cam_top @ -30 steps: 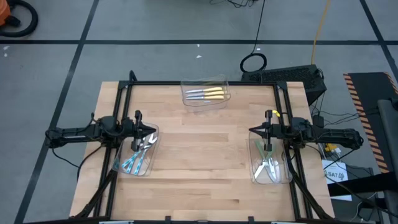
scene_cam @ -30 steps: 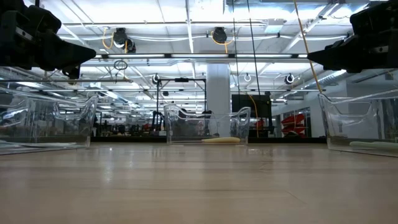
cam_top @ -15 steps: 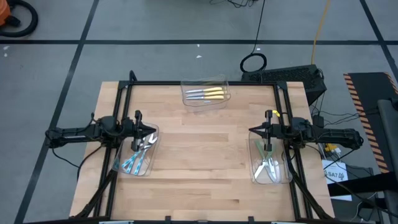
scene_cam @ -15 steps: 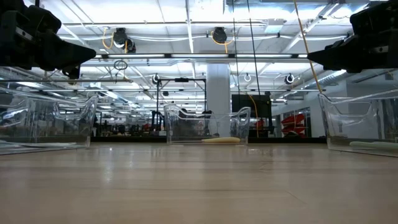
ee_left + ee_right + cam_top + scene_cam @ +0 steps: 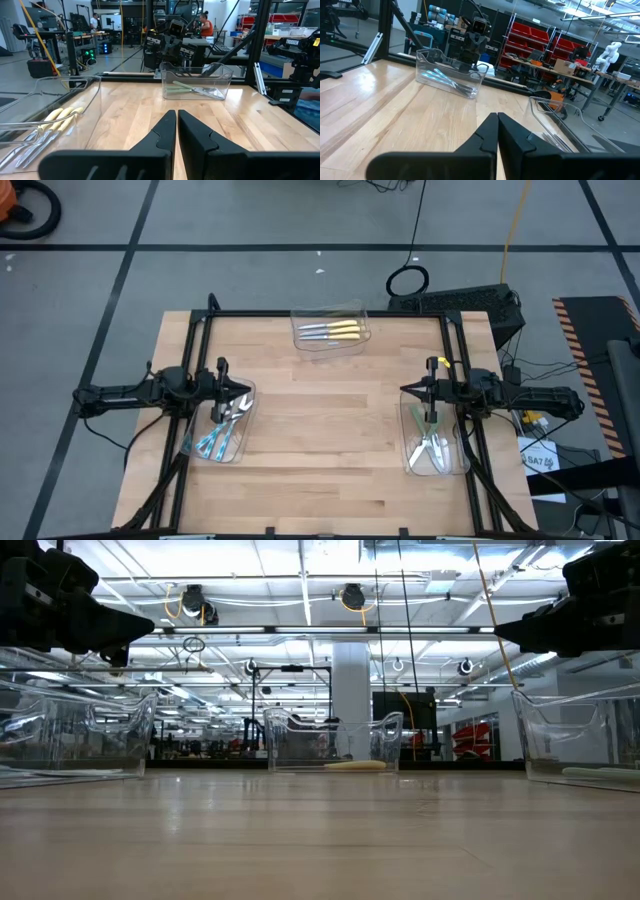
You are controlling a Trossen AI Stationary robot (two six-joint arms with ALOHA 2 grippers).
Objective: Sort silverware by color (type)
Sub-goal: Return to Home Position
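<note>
- Silverware with light blue handles (image 5: 214,440) is lying in a clear bin (image 5: 228,459) on the table's (image 5: 320,450) left side.
- Left gripper (image 5: 245,391) is hovering there, fingers pressed together, empty.
- Yellow-handled silverware (image 5: 335,330) is lying at the table's far middle.
- Right gripper (image 5: 405,390), pressed together too, is hovering over green-handled silverware (image 5: 430,446) on the table's right side.

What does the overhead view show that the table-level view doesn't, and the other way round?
Only the high view shows the colour sorting: yellow-handled utensils in the centre bin, blue-handled utensils in the left bin, green-handled utensils in the right bin. Only the low view shows the room behind, with ceiling lights and a white pillar. Both show the three bins on the wooden table, a yellow handle in the centre one, and the left gripper and right gripper above the side bins.
</note>
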